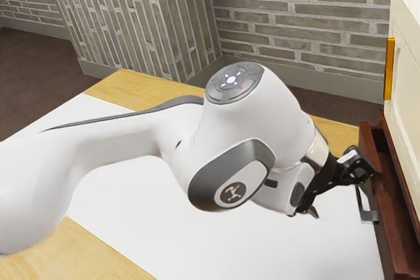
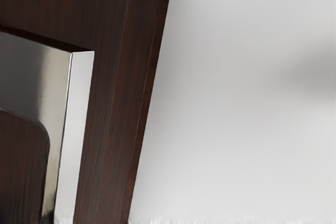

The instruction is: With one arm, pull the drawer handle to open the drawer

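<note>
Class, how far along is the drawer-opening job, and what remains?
Looks done: the reach, with the open tool near the handle. In hand: apparently lining up, as the handle isn't gripped. Left: probably grip or hook it, then pull. I cannot tell whether the drawer is already slightly open.

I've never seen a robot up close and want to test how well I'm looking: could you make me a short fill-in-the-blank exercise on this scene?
1. The arm enters from the exterior view's ____ side.
2. The wall behind the arm is built of ____.
3. The two fingers of the gripper stand ____, not together.
4. The wood behind the shiny handle is dark ____ in colour.

Missing words: left; bricks; apart; brown.
</note>
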Tool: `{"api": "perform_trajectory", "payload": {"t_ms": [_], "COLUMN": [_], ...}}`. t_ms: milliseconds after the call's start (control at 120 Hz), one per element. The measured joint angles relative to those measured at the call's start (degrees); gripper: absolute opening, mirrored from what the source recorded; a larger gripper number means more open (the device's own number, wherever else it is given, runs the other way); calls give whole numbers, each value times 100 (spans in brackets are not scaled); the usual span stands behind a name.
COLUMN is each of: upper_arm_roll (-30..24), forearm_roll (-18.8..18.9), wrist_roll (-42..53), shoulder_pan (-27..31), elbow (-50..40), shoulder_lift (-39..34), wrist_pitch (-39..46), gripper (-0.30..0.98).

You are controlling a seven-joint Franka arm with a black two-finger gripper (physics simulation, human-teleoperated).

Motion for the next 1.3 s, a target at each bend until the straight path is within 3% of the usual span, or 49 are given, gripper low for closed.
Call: {"api": "perform_trajectory", "payload": {"t_ms": [458,758,1167,1300], "upper_arm_roll": [31,37,313,321], "forearm_roll": [11,4,24,27], "wrist_roll": [21,36,58,67], "shoulder_pan": [106,15,4,0], "elbow": [-678,-1199,-1610,-1781], "shoulder_lift": [-562,-1037,-1403,-1585], "wrist_pitch": [16,68,125,152], "gripper": [68,61,68,65]}}
